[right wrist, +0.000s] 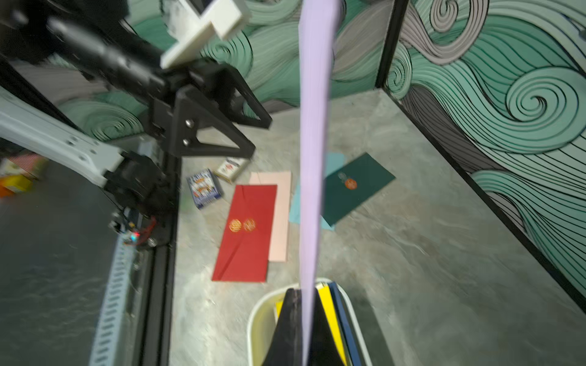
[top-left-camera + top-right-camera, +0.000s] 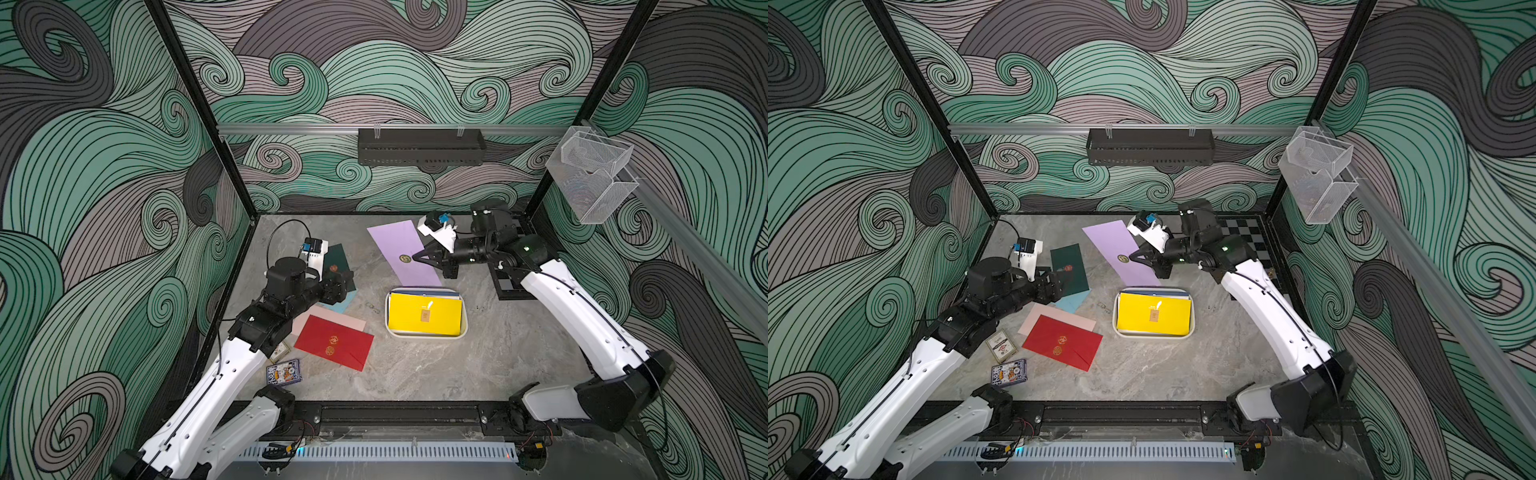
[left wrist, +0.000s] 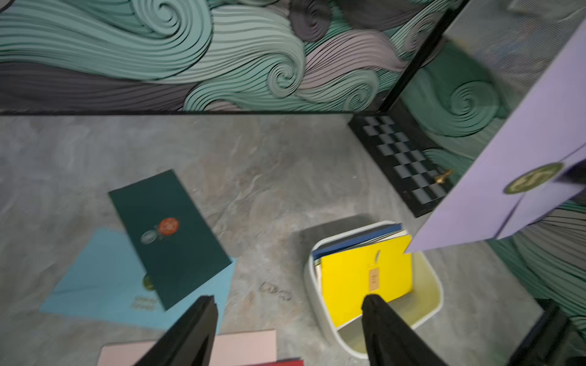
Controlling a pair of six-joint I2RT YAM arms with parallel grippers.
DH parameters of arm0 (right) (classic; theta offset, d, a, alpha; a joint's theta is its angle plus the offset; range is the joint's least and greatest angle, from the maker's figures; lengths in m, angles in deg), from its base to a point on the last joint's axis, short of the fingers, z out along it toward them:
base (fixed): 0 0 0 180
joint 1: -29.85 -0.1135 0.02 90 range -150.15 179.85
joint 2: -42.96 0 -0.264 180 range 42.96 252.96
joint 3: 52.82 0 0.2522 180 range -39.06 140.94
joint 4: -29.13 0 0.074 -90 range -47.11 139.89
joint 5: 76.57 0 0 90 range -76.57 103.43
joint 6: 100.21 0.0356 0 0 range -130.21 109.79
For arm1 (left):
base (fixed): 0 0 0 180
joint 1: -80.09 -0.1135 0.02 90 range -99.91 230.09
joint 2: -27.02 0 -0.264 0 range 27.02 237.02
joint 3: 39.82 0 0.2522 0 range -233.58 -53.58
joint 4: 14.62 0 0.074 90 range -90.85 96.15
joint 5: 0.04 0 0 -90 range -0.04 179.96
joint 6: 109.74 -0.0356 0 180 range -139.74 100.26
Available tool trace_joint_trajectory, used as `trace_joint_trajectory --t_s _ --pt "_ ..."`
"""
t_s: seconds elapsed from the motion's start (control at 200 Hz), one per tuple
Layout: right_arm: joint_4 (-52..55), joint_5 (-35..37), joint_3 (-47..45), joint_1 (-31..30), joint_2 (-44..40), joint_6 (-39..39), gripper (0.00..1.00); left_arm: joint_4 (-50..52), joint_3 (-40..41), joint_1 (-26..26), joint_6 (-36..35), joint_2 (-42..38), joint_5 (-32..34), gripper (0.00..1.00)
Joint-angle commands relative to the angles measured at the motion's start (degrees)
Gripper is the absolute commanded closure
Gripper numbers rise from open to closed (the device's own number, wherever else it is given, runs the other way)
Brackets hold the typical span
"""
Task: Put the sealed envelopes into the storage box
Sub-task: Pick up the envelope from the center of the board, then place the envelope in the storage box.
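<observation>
Looking along the right wrist view, I see the right claw (image 1: 306, 294) pinched tight on the lilac envelope (image 1: 314, 126). The envelope shows edge-on as a thin strip up the frame's centre, above the storage box (image 1: 253, 317). In both top views it shows its broad face and dark round seal, tilted, with its lower end by the box's far rim.

Both wrist views show the left claw (image 3: 288, 304) spread wide with nothing between its fingers. Beyond it a dark green envelope (image 3: 168, 237) lies across a light blue envelope (image 3: 95, 285). A chessboard (image 2: 1246, 232) shows in a top view, right of centre.

A yellow envelope (image 2: 424, 313) tops the stack in the box. At lower left of centre a red envelope (image 2: 334, 343) overlaps a pink envelope (image 2: 328, 316), with two card packs (image 2: 284, 372) close by.

The tabletop (image 2: 457, 365) is grey and marbled. Green and grey swirls cover the walls. A black shelf (image 2: 419, 147) hangs at the back and clear mesh baskets (image 2: 594, 174) at upper right.
</observation>
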Motion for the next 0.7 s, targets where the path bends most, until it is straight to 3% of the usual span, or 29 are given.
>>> trace_joint_trajectory --t_s 0.0,0.23,0.695 --pt "16.24 17.19 2.54 -0.82 4.45 -14.17 1.00 3.06 2.11 -0.47 -3.27 -3.84 3.11 0.24" --pt "21.88 29.47 2.11 -5.58 10.13 -20.68 1.00 5.24 3.69 -0.53 -5.34 -3.84 2.58 0.25" --pt "23.63 32.86 -1.04 -9.32 14.57 -23.93 1.00 4.78 6.23 -0.51 -7.50 -5.81 2.76 0.25"
